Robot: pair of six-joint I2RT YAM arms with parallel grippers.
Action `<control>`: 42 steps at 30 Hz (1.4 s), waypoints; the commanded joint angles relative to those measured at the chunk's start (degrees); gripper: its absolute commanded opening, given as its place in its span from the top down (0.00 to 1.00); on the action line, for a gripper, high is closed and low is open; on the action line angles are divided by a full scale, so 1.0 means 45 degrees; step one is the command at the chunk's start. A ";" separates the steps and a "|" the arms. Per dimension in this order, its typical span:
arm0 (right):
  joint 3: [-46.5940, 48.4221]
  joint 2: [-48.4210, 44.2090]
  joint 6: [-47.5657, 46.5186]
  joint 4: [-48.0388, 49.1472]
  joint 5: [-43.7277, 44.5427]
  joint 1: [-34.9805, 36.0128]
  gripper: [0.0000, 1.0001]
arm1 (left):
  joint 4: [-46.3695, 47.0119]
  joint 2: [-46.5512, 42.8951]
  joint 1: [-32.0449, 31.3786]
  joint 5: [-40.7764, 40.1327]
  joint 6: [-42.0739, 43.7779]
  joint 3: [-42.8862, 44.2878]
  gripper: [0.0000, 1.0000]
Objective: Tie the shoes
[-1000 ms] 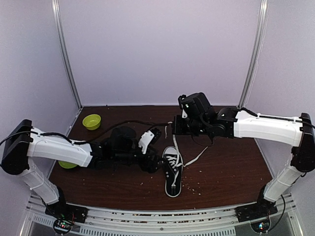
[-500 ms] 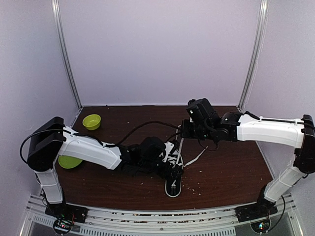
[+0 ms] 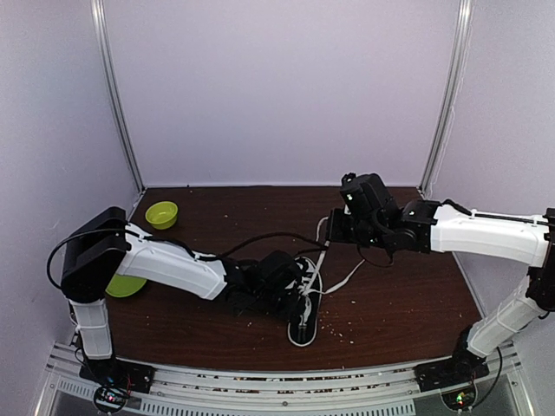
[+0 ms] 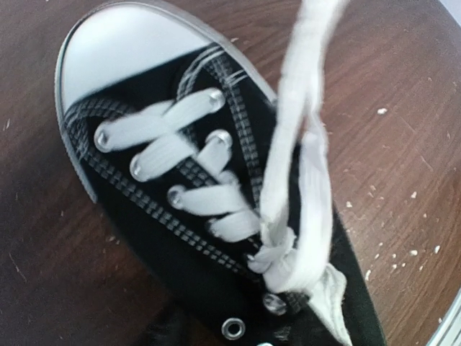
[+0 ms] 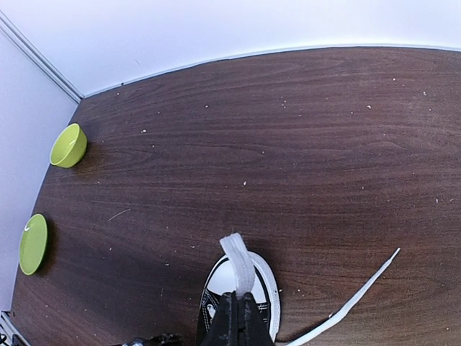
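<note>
Compared with a second ago, when it was sitting off to the left of the shoe (image 4: 180,249), the left gripper (image 3: 301,293) is now hanging at the left edge of the shoe's middle, leaving most of the front half in the top view, and the left arm is stretching further across the table (image 3: 408,303). The right gripper (image 5: 236,299) is drawing back toward the right side, a little further than half a second ago, and its fingers are pinching shut on a lace (image 4: 302,94), which is running taut from the eyelets up to it. The shoe itself is keeping much the same spot, near the middle of the table and toward the near edge. Whether the left gripper is spread or closed I cannot tell, since its own camera is showing none of its fingers clearly and it is blending into the black canvas from above. The shoe is lying with its long axis running roughly from the near edge to the back wall, its white toe cap (image 4: 122,54) pointing away from the arm bases and its heel pointing toward them. A loose lace (image 5: 349,290) is trailing over the wood to the right of the shoe. A green bowl (image 3: 161,214) and a green plate (image 3: 123,284) are sitting well apart from it at the table's left side.
</note>
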 commanded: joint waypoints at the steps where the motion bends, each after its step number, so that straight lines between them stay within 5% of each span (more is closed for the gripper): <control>1: -0.0234 -0.0315 -0.0076 0.0192 -0.0225 -0.0048 1.00 | -0.0480 -0.0298 0.0158 -0.0622 -0.0161 -0.0137 0.72; 7: -0.0522 -0.0343 -0.0154 0.0387 -0.0787 0.0027 1.00 | 0.0224 -0.0948 0.0158 0.0429 -0.0331 -0.0973 0.99; 23: -0.1030 -0.0862 -0.0422 0.0477 -0.1279 0.0967 1.00 | 0.2288 -0.2147 0.0144 0.3448 -0.0489 -0.2698 1.00; 32: -0.3466 -0.2001 0.1626 0.0368 -0.0557 0.1459 1.00 | 0.1810 -0.2857 -0.0486 0.4932 -0.1241 -0.3474 1.00; 38: -0.4432 -0.1956 0.2320 0.0656 -0.0603 0.1454 1.00 | 0.1480 -0.3513 -0.0818 0.4688 -0.0541 -0.3382 0.66; 42: -0.4084 -0.1541 0.2003 0.0684 -0.0137 0.1425 1.00 | 0.1289 -0.4339 -0.0818 0.4160 0.0059 -0.3290 0.56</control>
